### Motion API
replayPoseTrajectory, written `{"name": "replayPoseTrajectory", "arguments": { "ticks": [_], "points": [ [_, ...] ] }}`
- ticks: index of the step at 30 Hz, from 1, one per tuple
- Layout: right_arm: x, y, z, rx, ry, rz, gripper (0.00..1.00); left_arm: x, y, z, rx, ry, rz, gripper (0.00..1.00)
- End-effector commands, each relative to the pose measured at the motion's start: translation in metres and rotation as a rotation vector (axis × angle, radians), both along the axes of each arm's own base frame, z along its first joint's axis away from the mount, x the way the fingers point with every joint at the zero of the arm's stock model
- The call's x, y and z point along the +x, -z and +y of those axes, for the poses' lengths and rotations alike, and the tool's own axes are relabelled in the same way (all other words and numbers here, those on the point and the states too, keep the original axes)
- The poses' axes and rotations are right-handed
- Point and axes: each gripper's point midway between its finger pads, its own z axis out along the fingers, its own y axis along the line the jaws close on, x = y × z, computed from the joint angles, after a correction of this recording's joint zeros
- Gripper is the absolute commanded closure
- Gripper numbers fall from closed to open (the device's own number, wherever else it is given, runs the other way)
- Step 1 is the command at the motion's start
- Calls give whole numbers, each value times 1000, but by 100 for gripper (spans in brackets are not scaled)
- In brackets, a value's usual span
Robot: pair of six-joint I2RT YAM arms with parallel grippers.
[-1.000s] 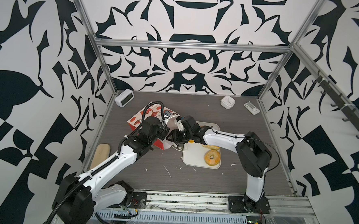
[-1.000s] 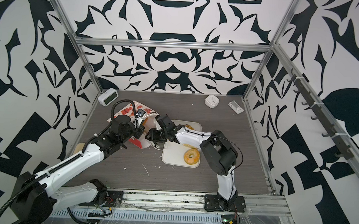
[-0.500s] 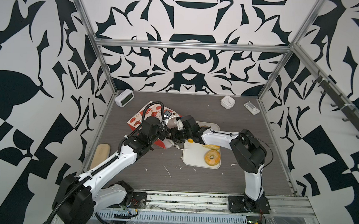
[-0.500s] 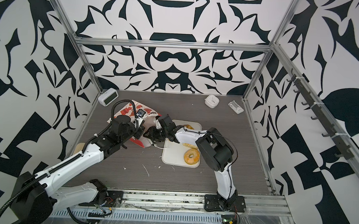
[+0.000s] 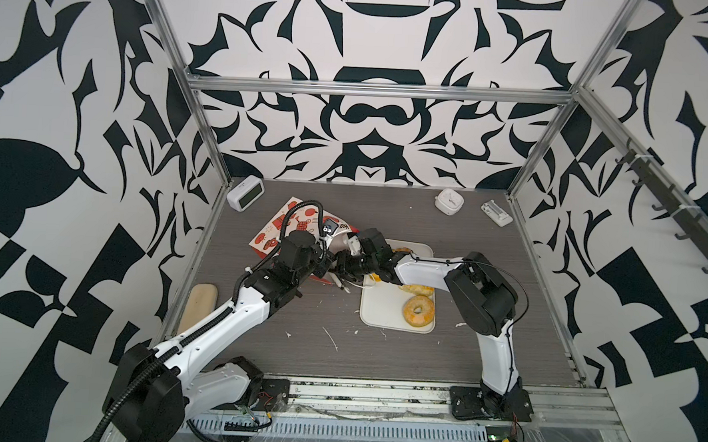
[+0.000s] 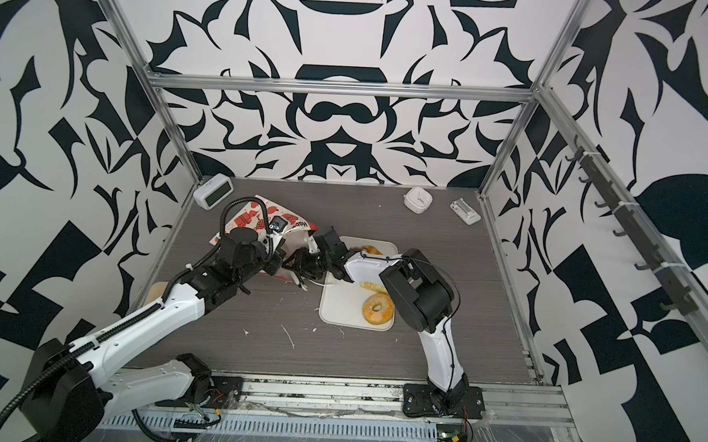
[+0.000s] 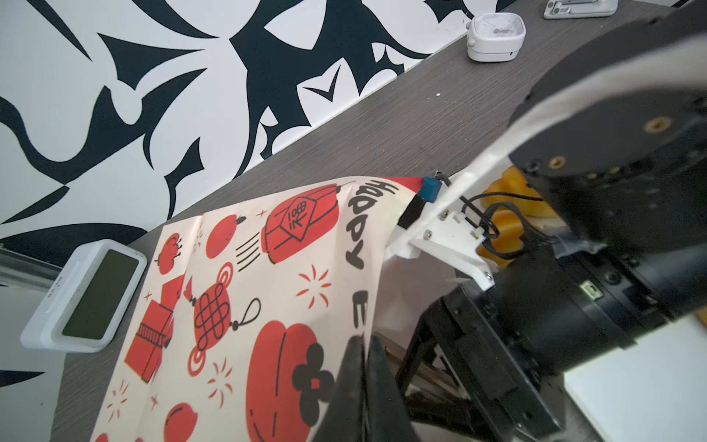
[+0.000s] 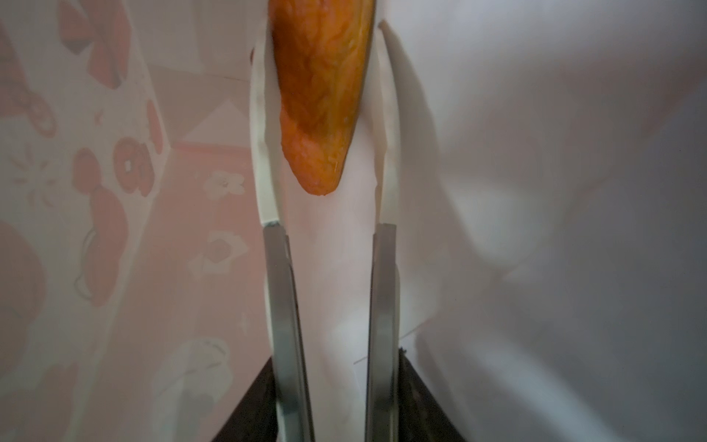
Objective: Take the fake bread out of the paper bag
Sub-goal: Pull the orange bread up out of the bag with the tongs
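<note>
Grey wood-grain table [image 5: 337,354] carrying a paper bag [image 5: 275,230] printed red on white. The bag lies on its side with its mouth toward a white tray [image 5: 380,315], where a doughnut [image 5: 419,311] already rests. The left gripper [image 7: 361,356], jaws together on the bag's upper lip, holds the mouth open. If the thin paper slips or tears, the bag would likely sag onto the right gripper [image 8: 323,34] inside. That gripper's jaws flank an orange-brown pastry [image 8: 321,114]; whether they pinch it cannot be told. Only the tapered end is flanked, so the pastry may squirt free.
</note>
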Motion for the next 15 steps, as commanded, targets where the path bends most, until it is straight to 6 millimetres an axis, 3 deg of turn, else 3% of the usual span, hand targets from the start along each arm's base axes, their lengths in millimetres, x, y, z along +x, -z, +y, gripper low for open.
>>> {"name": "replayPoseTrajectory", "arguments": {
  "ticks": [1, 6, 15],
  "points": [
    [16, -35, 10, 56, 13, -58, 55, -3, 1, -5, -26, 28, -1, 93],
    [20, -35, 13, 50, 9, -63, 59, -3, 0, -6, -29, 29, -2, 93],
    [22, -33, 13, 43, 14, -74, 85, -4, 1, -4, -26, 25, -2, 93]
  ]
}}
